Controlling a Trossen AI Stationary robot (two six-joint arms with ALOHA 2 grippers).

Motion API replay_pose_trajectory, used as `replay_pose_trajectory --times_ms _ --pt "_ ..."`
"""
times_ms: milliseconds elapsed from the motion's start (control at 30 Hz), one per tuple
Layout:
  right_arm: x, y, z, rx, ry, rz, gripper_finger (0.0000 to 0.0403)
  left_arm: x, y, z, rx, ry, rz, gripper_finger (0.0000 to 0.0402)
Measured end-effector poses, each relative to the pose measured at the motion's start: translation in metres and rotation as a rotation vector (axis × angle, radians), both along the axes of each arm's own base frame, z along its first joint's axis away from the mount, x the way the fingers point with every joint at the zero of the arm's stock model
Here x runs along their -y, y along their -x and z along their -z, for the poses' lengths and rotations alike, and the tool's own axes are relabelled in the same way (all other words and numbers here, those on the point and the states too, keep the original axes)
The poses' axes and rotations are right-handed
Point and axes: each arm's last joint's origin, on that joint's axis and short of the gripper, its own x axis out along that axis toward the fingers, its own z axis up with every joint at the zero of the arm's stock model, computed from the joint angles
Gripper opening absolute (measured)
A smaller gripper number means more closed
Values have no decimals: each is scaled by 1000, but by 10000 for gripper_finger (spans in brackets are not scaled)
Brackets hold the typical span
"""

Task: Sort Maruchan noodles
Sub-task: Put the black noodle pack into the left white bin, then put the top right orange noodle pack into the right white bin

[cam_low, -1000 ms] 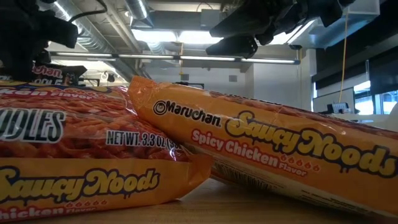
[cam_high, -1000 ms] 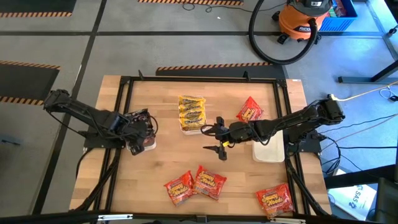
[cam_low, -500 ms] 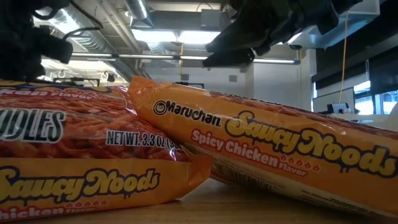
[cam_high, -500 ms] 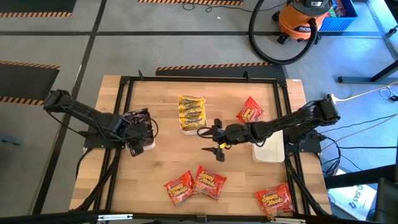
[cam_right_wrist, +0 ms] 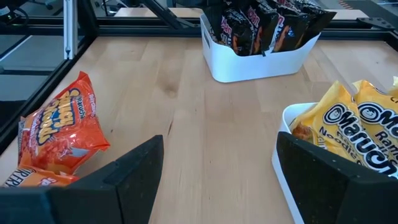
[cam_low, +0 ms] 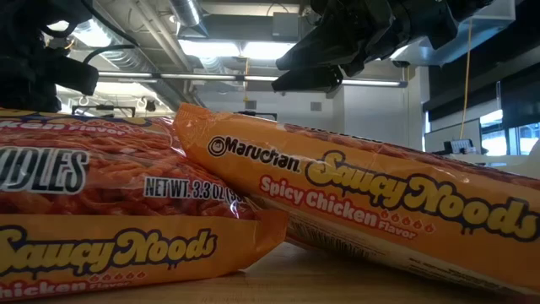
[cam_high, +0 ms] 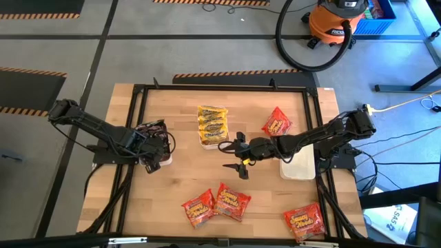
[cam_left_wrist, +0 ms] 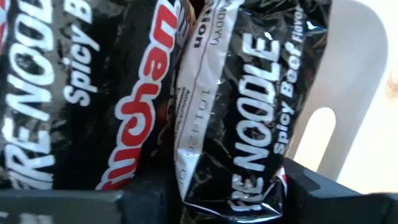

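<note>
Black Fire Noodle packets stand on edge in a white tray at the table's left side. My left gripper is over this tray, open, its fingers either side of one black packet. My right gripper hovers open above bare wood at mid-table, holding nothing. Yellow packets lie in a white tray just beyond it. Red-orange packets lie flat on the table: one far right, two near the front, one at the front right corner. My left gripper has the near end of one black packet between its wide-apart fingers, coming at the tray from above. I cannot tell whether the fingers touch the packet.
Another white tray sits under my right arm near the table's right edge. A black metal frame runs around the table top. In the low view two red-orange packets fill the foreground. Bare wood lies ahead of the right gripper.
My right gripper has eased a little toward the table's left and tipped its fingers downward, staying open.
</note>
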Motion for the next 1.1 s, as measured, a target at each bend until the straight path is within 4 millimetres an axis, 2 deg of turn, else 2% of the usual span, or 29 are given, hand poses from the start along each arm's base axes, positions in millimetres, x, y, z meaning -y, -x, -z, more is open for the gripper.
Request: replay_pose_trajectory --times_ms 200,467,667,900,1100 --pt "0 0 0 0 0 0 292 0 0 0 1 1 0 195" --pt "0 0 0 5 -1 0 292 2 -1 -6 -14 41 60 197" --pt "0 0 -1 6 -13 5 292 3 -8 -36 54 -1 103 199" --pt "0 0 -1 6 -13 5 292 5 -22 -79 246 -40 137 198" --pt "2 8 -14 20 0 3 292 8 -34 -91 413 -59 116 197"
